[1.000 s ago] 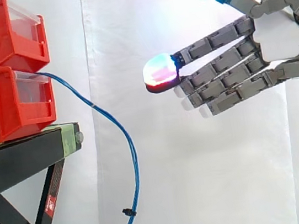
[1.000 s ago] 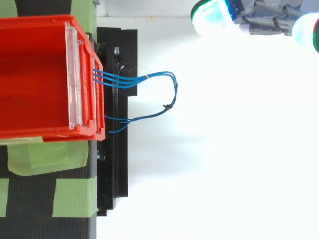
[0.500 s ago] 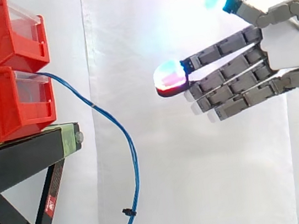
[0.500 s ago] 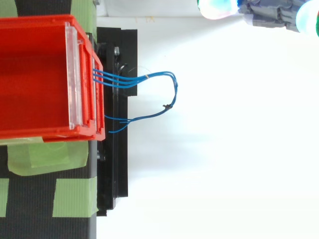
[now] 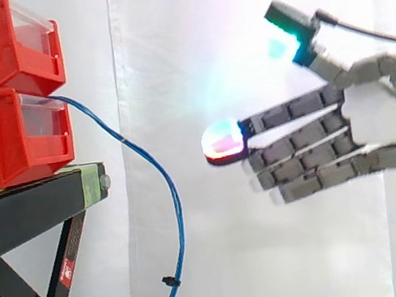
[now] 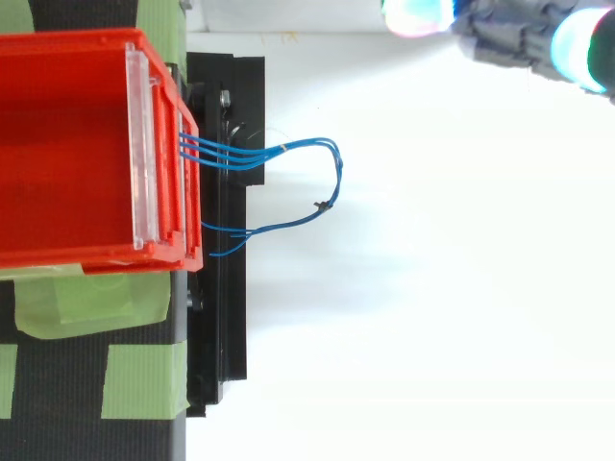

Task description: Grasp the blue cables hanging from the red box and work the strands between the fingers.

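The robot hand holds nothing. Its fingers are straight and apart, pointing at the blue cables, ready to reach. The cables hang loose from the red box, well apart from it.

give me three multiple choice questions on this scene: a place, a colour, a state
1. The blue cables leave: A the lower red bin B a cardboard box C the floor
2. The tape on the stand is: A yellow B green C white
3. The hand is: A shut on cables B pressing a button C open, apart from cables
1 A, strands emerge at its front; 2 B, green patches show from above; 3 C, straight fingers, clear gap.
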You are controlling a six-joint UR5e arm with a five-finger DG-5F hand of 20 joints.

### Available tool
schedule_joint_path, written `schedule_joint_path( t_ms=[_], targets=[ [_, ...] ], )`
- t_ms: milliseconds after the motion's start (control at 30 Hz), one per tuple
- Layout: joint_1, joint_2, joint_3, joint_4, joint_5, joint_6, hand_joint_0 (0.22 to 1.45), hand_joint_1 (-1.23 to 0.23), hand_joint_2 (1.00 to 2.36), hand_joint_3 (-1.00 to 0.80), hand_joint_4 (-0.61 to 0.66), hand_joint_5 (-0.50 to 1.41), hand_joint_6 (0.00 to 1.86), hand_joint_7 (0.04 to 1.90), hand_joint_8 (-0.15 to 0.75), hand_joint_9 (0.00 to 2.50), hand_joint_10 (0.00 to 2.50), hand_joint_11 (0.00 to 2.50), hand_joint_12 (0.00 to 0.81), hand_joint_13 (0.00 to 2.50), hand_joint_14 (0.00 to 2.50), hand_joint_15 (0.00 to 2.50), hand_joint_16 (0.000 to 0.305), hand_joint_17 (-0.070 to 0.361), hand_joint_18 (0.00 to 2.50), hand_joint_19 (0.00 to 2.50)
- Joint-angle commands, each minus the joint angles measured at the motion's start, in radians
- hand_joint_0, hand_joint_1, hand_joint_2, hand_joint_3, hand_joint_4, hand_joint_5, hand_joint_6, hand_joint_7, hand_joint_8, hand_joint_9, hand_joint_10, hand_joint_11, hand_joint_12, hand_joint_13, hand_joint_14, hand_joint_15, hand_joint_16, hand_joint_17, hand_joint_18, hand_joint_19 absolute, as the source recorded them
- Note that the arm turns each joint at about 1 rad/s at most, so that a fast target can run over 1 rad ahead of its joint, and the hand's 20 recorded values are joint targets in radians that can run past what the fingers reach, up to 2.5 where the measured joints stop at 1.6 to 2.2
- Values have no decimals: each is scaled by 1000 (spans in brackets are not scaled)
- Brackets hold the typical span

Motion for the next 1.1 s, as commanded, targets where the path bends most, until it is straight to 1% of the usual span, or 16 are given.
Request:
schedule_joint_path(
  t_ms=[0,67,100,167,200,267,300,333,433,567,600,667,767,867,967,1067],
  targets=[
    [10,-64,0,99,6,27,637,-237,1000,-1000,179,-344,6,676,307,0,0,9,387,0,2,173,70,158,0,166],
    [14,-69,0,116,17,21,637,-236,1000,-1000,179,-345,6,676,306,0,0,17,387,0,4,172,70,158,0,159],
    [22,-69,0,128,39,4,637,-236,1000,-1000,180,-345,6,679,306,0,0,10,387,0,2,173,70,158,0,167],
    [27,-69,0,133,54,-10,636,-236,1000,-1000,180,-344,5,677,306,0,0,16,387,0,3,168,70,158,0,160],
    [39,-69,0,141,77,-30,636,-235,1000,-1000,181,-344,6,677,306,0,0,16,387,0,3,176,70,158,0,166],
    [45,-70,0,145,83,-34,636,-235,1000,-1000,180,-344,6,679,306,0,1,10,387,0,2,168,70,157,0,159],
    [51,-70,0,150,91,-45,636,-236,1000,-1000,181,-344,6,679,306,0,0,11,387,0,2,168,70,157,0,160],
    [65,-70,0,153,114,-60,636,-235,1000,-1000,180,-343,6,679,307,0,0,16,386,0,3,171,70,158,0,160],
    [71,-70,0,154,125,-65,635,-236,1000,-1000,180,-344,5,677,307,0,0,9,387,0,2,168,70,158,0,160],
    [85,-70,0,162,145,-79,636,-237,1000,-1000,180,-345,6,679,306,0,0,8,388,0,3,172,70,157,0,158],
    [86,-73,0,164,148,-82,636,-237,1000,-1000,180,-345,6,676,306,0,0,9,386,0,2,170,70,157,0,157],
    [96,-95,3,188,158,-86,636,-238,1000,-1000,180,-345,6,681,306,0,0,11,387,0,2,177,70,157,0,158],
    [99,-142,20,228,166,-74,636,-237,1000,-1000,179,-344,6,681,306,0,0,9,387,0,2,167,70,157,0,158],
    [97,-167,35,248,166,-62,637,-237,1000,-1000,180,-344,6,681,306,0,0,13,388,0,2,174,70,157,0,158],
    [99,-175,72,243,168,-67,636,-238,1000,-1000,180,-344,6,679,306,0,0,8,388,0,3,170,70,158,0,160],
    [99,-175,86,225,168,-74,637,-238,1000,-1000,180,-344,6,681,306,0,0,9,388,0,2,171,70,157,0,164]
  ],
)
